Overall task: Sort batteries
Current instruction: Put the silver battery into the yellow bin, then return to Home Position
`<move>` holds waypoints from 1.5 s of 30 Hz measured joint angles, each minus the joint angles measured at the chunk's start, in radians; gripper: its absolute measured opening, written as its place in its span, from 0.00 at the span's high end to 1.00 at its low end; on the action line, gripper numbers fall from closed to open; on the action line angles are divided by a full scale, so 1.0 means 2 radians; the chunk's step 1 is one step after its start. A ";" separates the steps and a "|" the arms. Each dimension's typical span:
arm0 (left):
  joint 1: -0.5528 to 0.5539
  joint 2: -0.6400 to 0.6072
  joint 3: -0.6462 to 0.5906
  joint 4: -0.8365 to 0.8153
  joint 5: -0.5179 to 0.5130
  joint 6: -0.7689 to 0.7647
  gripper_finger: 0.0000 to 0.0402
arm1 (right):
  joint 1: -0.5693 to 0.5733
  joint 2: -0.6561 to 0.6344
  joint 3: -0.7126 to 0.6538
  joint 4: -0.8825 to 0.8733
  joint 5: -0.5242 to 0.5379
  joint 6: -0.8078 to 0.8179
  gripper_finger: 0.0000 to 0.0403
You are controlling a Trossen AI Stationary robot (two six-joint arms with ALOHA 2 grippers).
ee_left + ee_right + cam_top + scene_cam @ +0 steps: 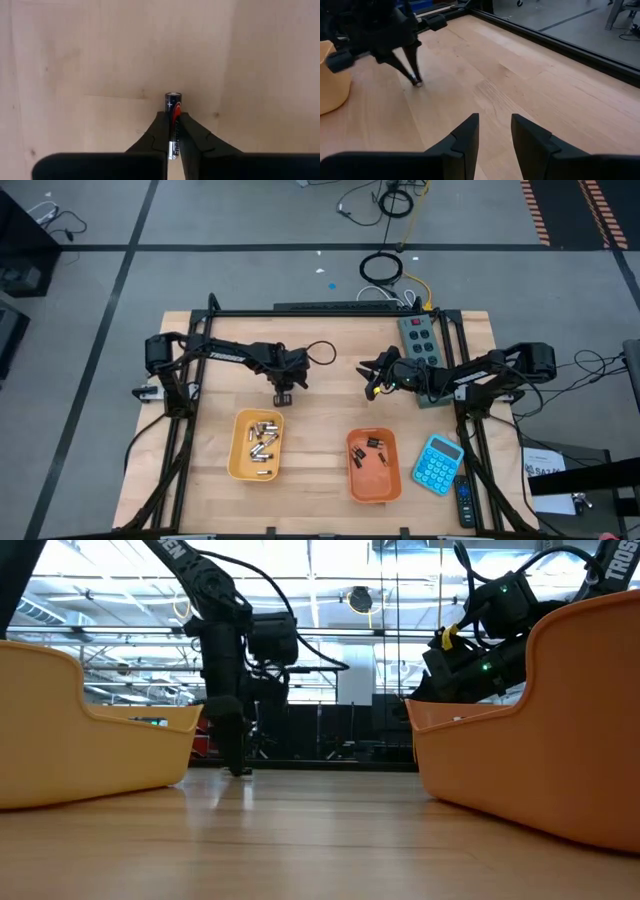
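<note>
Left hand (173, 131) clamped on a dark battery (173, 107) on the tabletop (320, 395), upper-left of centre, long axis along the fingers; I'd carry it to the yellow tray; right hand (495, 131) apart, idle

Grey floor (230, 220) with dark seams, loose cables (385, 268), bright ceiling lights (330, 565) beyond the table.

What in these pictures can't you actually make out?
- Battery in the left gripper: its lower part is hidden between the fingers in the left wrist view; too small to see from above.
- Tray contents: the yellow tray and orange tray walls block them in the low view.
</note>
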 joint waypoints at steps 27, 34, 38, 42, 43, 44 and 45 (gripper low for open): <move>-0.098 -0.116 0.002 -0.140 0.309 0.010 0.94 | 0.000 0.000 0.000 -0.007 0.000 -0.001 0.74; -0.123 -0.116 -0.022 -0.161 0.209 -0.040 0.92 | 0.000 -0.001 0.000 -0.021 -0.005 -0.004 0.74; -0.132 -0.116 -0.051 -0.139 0.140 -0.068 0.79 | 0.000 -0.021 0.000 -0.056 -0.040 -0.005 0.74; -0.149 -0.126 -0.077 -0.098 0.134 -0.069 0.66 | 0.002 -0.079 0.000 -0.117 -0.096 0.007 0.74; -0.154 -0.132 -0.084 -0.081 0.127 -0.069 0.65 | 0.005 -0.096 0.000 -0.134 -0.100 0.011 0.74; -0.160 -0.140 -0.092 -0.068 0.119 -0.069 0.64 | 0.008 -0.112 0.000 -0.150 -0.100 0.012 0.74; -0.166 -0.149 -0.099 -0.060 0.103 -0.069 0.63 | 0.011 -0.126 0.000 -0.161 -0.100 0.013 0.74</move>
